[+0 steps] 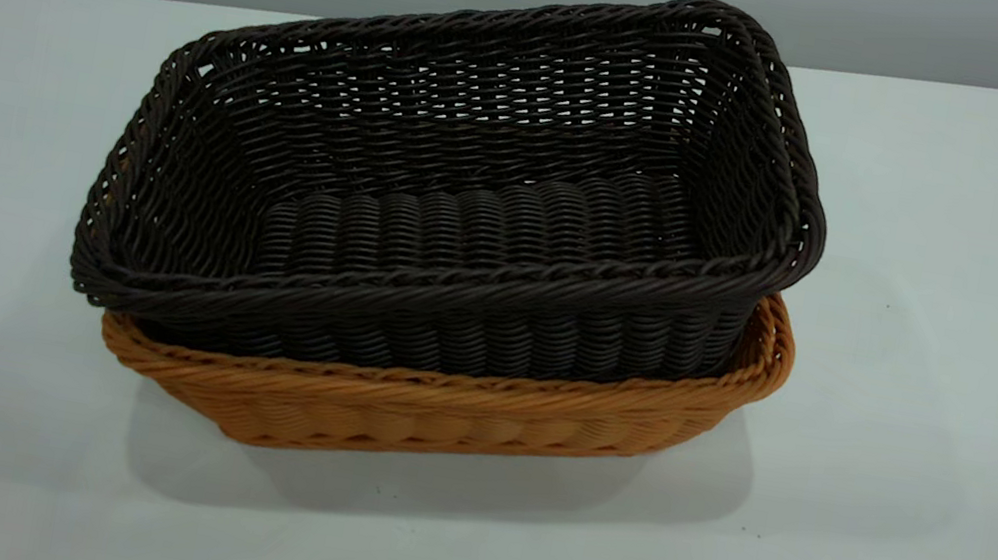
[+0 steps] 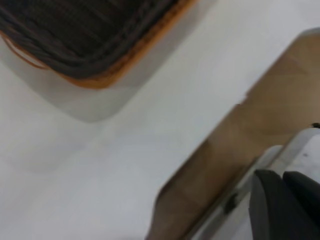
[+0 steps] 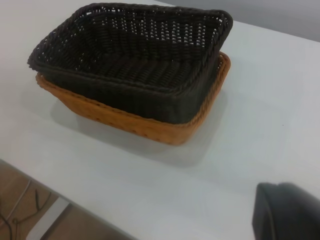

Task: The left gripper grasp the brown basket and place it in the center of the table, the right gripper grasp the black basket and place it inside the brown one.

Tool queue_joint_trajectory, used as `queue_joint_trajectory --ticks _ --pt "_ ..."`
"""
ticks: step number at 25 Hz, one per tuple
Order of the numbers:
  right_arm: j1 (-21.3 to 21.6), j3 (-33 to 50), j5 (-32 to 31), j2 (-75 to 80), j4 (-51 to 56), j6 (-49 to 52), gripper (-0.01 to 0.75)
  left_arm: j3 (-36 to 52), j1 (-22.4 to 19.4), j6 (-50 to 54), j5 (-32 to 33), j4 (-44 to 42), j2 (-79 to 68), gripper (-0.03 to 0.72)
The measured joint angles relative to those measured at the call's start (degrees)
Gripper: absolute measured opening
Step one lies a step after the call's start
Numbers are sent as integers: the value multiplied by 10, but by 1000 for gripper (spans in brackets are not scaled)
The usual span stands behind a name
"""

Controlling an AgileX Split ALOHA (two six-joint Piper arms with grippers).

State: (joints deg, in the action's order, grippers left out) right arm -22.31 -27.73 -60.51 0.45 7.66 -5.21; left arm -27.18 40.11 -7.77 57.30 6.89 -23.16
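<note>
- Left gripper (image 2: 287,207): black wedge fingers at the table's edge, well apart from the baskets, holding nothing; nearly closed.
- Right gripper (image 3: 287,212): a dark fingertip shows, probably clear of the load; fully closed.
- Plain white tabletop (image 1: 946,395): open room on every side of the stack.
- Dark brown-black open-weave wicker basket (image 1: 464,183): nested in the other, rim standing proud. Likely light and stiff; grasp the braided rim.
- Orange-tan rectangular wicker basket (image 1: 436,416): near table centre.

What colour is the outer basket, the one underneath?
Orange-tan woven wicker, the brown basket; clearest in the exterior view.
</note>
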Motion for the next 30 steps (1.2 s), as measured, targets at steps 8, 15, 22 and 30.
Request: queue_joint_trajectory --ticks 8,15,22,30 --pt "0 0 -1 0 -1 0 0 12 0 11 47 -3 82 59" --pt "0 0 -1 0 -1 0 0 14 0 65 45 -44 160 59" --pt "0 0 -1 0 -1 0 0 14 0 65 45 -44 215 59" --pt "39 0 -1 0 -1 0 0 15 -1 64 44 -44 218 59"
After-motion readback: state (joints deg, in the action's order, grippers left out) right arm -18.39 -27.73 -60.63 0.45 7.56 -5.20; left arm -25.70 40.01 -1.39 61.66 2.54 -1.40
